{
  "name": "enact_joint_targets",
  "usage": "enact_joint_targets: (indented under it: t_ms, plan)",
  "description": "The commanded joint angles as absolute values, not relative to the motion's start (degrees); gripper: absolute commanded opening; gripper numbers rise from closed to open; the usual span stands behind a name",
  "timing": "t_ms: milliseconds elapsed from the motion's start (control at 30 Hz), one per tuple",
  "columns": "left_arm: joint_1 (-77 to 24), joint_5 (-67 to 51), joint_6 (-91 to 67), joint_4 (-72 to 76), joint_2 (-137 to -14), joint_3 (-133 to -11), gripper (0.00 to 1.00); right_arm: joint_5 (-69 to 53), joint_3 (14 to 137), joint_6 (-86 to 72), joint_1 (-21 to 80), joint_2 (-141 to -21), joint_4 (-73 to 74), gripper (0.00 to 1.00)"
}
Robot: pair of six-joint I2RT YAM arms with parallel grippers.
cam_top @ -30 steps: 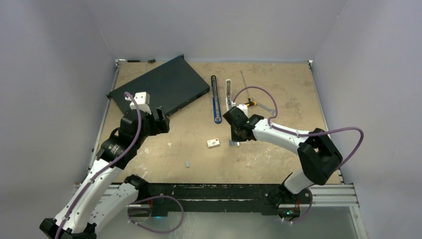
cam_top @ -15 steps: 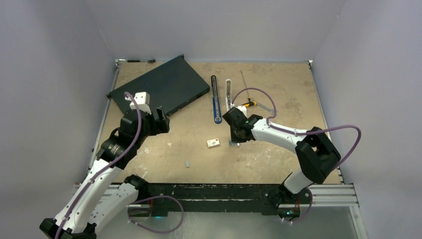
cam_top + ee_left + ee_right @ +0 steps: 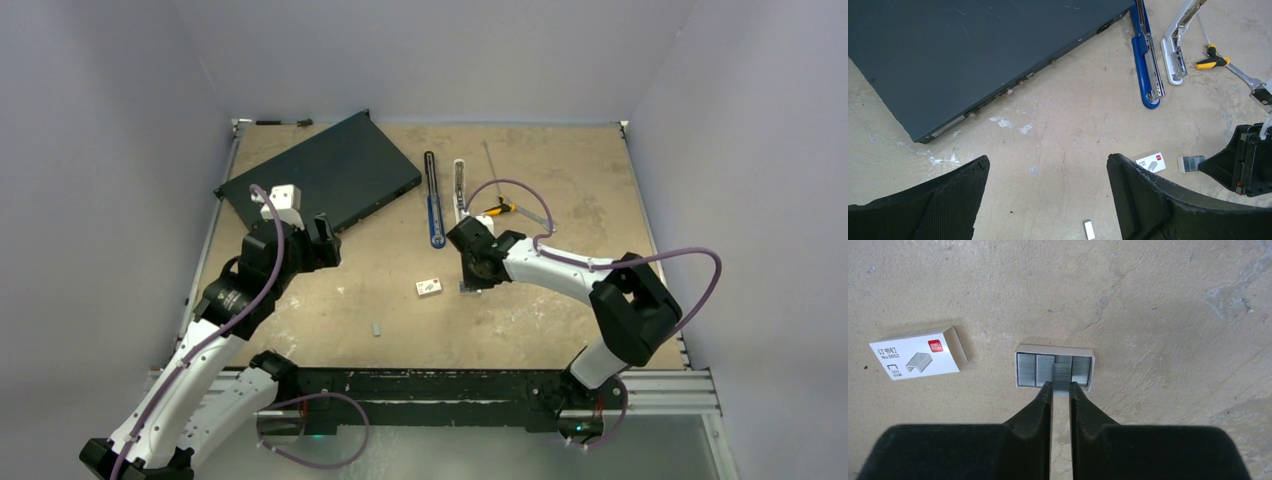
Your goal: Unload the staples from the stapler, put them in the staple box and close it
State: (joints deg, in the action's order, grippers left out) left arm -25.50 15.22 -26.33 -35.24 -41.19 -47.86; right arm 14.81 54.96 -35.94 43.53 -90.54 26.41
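Observation:
Two staplers lie opened out at the back middle, one blue and one white-and-silver. My right gripper (image 3: 470, 281) (image 3: 1061, 385) is shut on a short silver strip of staples (image 3: 1061, 375), right at the near edge of a small white tray (image 3: 1020, 367) filled with more strips. Another short grey strip (image 3: 377, 328) (image 3: 1089, 229) lies loose nearer the front. My left gripper (image 3: 322, 240) (image 3: 1048, 167) hangs open over bare table, holding nothing.
A small white box with a red label (image 3: 429, 288) (image 3: 918, 352) lies left of the tray. A big dark flat case (image 3: 320, 180) (image 3: 973, 55) fills the back left. A yellow-handled screwdriver (image 3: 500, 208) (image 3: 1213, 61) lies right of the staplers.
The right arm's elbow has drifted a little left while its gripper stays at the tray. The left arm has not moved.

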Motion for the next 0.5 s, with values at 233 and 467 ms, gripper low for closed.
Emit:
enact_joint_targets:
  t_ms: [233,467]
  plan:
    - [-25.1,15.0,-25.4,-33.6,-41.2,-47.4,0.86,13.4,55.0,-35.2,43.4,-92.3,26.4,0.14]
    - [-25.1,15.0,-25.4,-33.6,-41.2,-47.4,0.86,14.2,54.3,-35.2,43.4,-91.9,26.8,0.14]
